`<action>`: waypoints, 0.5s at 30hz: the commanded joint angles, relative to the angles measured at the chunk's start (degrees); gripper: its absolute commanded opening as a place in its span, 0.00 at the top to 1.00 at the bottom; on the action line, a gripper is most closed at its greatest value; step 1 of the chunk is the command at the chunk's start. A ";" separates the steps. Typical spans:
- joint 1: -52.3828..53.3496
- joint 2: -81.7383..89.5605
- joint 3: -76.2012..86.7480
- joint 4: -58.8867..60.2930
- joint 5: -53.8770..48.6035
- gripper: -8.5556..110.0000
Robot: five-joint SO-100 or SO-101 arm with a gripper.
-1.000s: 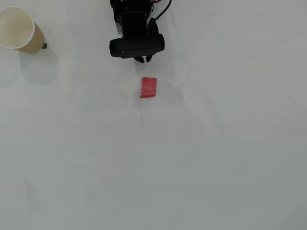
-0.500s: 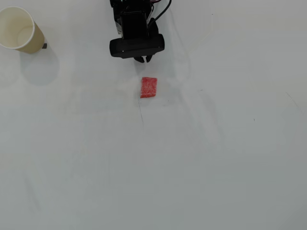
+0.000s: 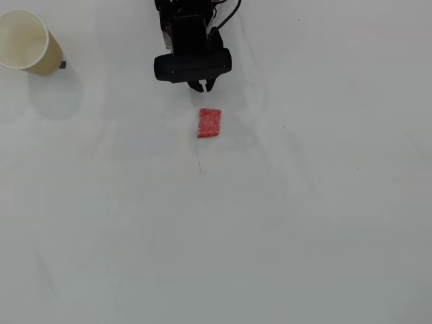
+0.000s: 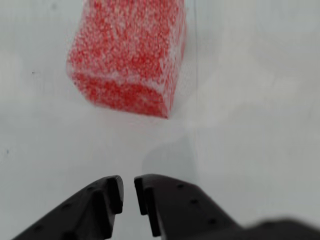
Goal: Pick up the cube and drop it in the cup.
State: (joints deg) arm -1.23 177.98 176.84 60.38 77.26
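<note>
**Approach phase: cube not grasped yet**

We're hovering the fingers (image 4: 128, 194) just short of the cube (image 4: 127, 55), which is sitting alone on the white counter (image 3: 304, 223). In the wrist view the two black tips are nearly touching, only a thin slit showing between them, and they're gripping nothing. In the overhead view the fingers (image 3: 202, 86) are poking out from under the arm's black body, with the cube (image 3: 209, 123) near them and a bare strip of counter in between.

The cube is lying with one corner edge turned toward us in the wrist view, so we're judging that the wrist may need a small twist to land the tips on flat faces rather than on corners. With the tips this close together they can't straddle the block, so we're expecting to spread them before going down.

The cup (image 3: 27, 42) is standing upright at the overhead view's top-left corner, well apart from the cube, mouth facing up, so a drop from above looks workable.
</note>
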 commanded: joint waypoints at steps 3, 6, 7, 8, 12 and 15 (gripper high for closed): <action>-1.23 1.85 2.11 -6.50 -0.18 0.92; -2.02 1.85 2.11 -6.59 -0.18 0.92; -2.20 1.85 2.11 -6.59 -0.18 0.92; -2.37 1.93 2.11 -6.59 -0.18 0.92; -2.81 1.93 2.11 -7.03 -0.18 0.92; -3.16 1.93 2.11 -7.91 0.09 0.92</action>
State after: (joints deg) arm -3.43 177.98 176.84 54.40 77.26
